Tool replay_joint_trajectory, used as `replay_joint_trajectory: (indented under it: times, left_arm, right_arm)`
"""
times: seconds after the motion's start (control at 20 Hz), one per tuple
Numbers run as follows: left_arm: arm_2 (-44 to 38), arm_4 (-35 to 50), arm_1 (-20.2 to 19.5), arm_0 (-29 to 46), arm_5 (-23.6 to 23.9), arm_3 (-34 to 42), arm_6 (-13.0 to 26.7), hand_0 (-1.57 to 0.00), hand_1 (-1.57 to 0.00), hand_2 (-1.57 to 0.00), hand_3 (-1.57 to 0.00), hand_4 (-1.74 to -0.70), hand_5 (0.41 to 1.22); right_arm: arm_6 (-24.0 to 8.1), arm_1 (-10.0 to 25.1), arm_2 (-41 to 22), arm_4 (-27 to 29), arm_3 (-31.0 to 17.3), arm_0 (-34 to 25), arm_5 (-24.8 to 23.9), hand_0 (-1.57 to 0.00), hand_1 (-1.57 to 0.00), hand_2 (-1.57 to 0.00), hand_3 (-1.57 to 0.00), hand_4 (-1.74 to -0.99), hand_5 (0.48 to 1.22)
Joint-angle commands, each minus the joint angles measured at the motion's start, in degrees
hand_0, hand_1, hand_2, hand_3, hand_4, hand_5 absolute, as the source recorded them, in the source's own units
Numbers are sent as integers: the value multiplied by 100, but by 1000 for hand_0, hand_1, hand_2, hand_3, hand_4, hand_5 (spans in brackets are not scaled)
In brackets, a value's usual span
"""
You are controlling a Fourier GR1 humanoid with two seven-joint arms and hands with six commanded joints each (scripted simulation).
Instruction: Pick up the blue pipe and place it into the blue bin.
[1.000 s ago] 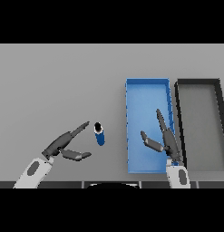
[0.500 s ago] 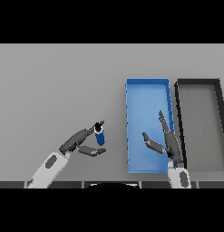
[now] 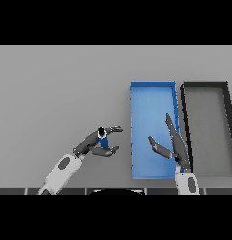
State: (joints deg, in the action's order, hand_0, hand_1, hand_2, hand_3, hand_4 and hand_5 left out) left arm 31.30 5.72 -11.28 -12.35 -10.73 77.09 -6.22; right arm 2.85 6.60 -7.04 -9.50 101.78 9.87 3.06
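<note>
- Since a moment ago, my left hand (image 3: 95,143) has brought its open fingers and thumb around the pipe (image 3: 103,139), left of the blue bin (image 3: 152,91).
- My right hand (image 3: 174,144) hovers relaxed over that bin.

We see the pipe (image 3: 103,139) on the table (image 3: 56,89), left of the bin (image 3: 152,96), between our left hand's (image 3: 95,143) fingers and thumb. A second bin (image 3: 204,86) sits just right of the first. Our right hand (image 3: 176,145) hangs over the first bin's near end.
</note>
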Motion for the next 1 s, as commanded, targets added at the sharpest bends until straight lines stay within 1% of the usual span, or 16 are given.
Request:
replay_joint_trajectory:
  times: [0.0, 0.05, 0.1, 0.15, 0.2, 0.25, 0.3, 0.35, 0.4, 0.45, 0.6, 0.65, 0.7, 0.8, 0.85, 0.95]
  left_arm:
    - [-48, 134, 79, 14, -14, 5, 26, -289, -458, -539, -486, -1342, 765]
    - [-48, 191, 89, 87, -33, 38, -6, -504, -677, -733, -703, -1416, 856]
    - [-16, 102, 120, 78, 38, -13, -5, -717, -856, -901, -877, -1477, 929]
    - [30, 35, 117, 87, 9, -26, -179, -888, -999, -1035, -1009, -1526, 988]
    - [77, 17, 115, 35, -58, -13, -115, -1025, -1113, -1142, -1102, -1567, 1034]
    - [193, -62, 143, 102, 4, 48, -203, -1134, -1205, -1228, -1174, -1600, 1072]
    - [227, -97, 98, 160, 47, 72, -375, -1221, -1278, -1296, -1225, -1626, 1101]
    - [248, -146, 116, 155, 108, 26, -543, -1291, -1337, -1351, -1272, -1647, 1125]
    - [249, -146, 102, 182, 153, 109, -457, -1347, -1384, -1395, -1317, -1665, 1144]
    - [212, -117, 87, 181, 177, 159, -467, -1392, -1421, -1430, -1351, -1680, 1160]
    - [177, -30, 221, 122, 322, 486, -450, -1479, -1494, -1499, -1423, -1710, 1190]
    - [180, -2, 266, 71, 337, 591, -416, -1498, -1510, -1513, -1436, -1716, 1196]
    - [189, 20, 284, 53, 333, 703, -432, -1512, -1522, -1525, -1446, -1721, 1201]
    - [216, 92, 325, -1, 331, 956, -357, -1533, -1540, -1542, -1461, -1728, 1208]
    - [218, 97, 352, -70, 331, 990, -253, -1541, -1546, -1547, -1469, -1731, 1211]
    - [264, 104, 292, -144, 282, 1228, -30, -1552, -1555, -1556, -1482, -1734, 1214]
  right_arm:
    - [-126, 6, 8, 15, -14, -62, 12, 1, 1, 1, 1, -1199, 605]
    - [-138, -22, -20, -15, -29, -59, -4, 1, 1, 1, 1, -1196, 604]
    - [-101, -42, -52, -15, -6, -9, 12, 1, 1, 1, 1, -1198, 604]
    - [-138, -59, -42, -5, -56, -81, 7, 1, 1, 1, 1, -1195, 604]
    - [-115, -52, -17, -18, -109, -58, -15, 1, 1, 1, 1, -1196, 604]
    - [-125, -46, -9, -3, -68, -85, -16, 1, 1, 1, 1, -1198, 604]
    - [-112, 21, 38, 18, -91, -109, 8, 1, 1, 1, 1, -1195, 603]
    - [-98, -37, -17, -18, -73, -111, -17, 1, 1, 1, 1, -1191, 602]
    - [-108, -53, -10, 5, -124, -144, -6, 1, 1, 1, 1, -1190, 600]
    - [-103, -40, -16, 12, -97, -137, 14, 1, 1, 1, 1, -1192, 602]
    - [-88, 18, 15, -26, -110, -118, 1, 1, 1, 1, 1, -1187, 603]
    - [-72, -3, 7, -44, -185, -153, -6, 1, 1, 1, 1, -1187, 605]
    - [25, 8, 3, -80, -197, -103, -19, 1, 1, 1, 1, -1183, 606]
    - [105, 61, 45, -24, -59, -36, 0, 1, 1, 1, 1, -1172, 603]
    - [25, 36, 45, -68, -94, -73, -54, 1, 1, 1, 1, -1164, 602]
    - [-7, 31, 62, -36, -118, -117, -45, 1, 1, 1, 1, -1149, 599]
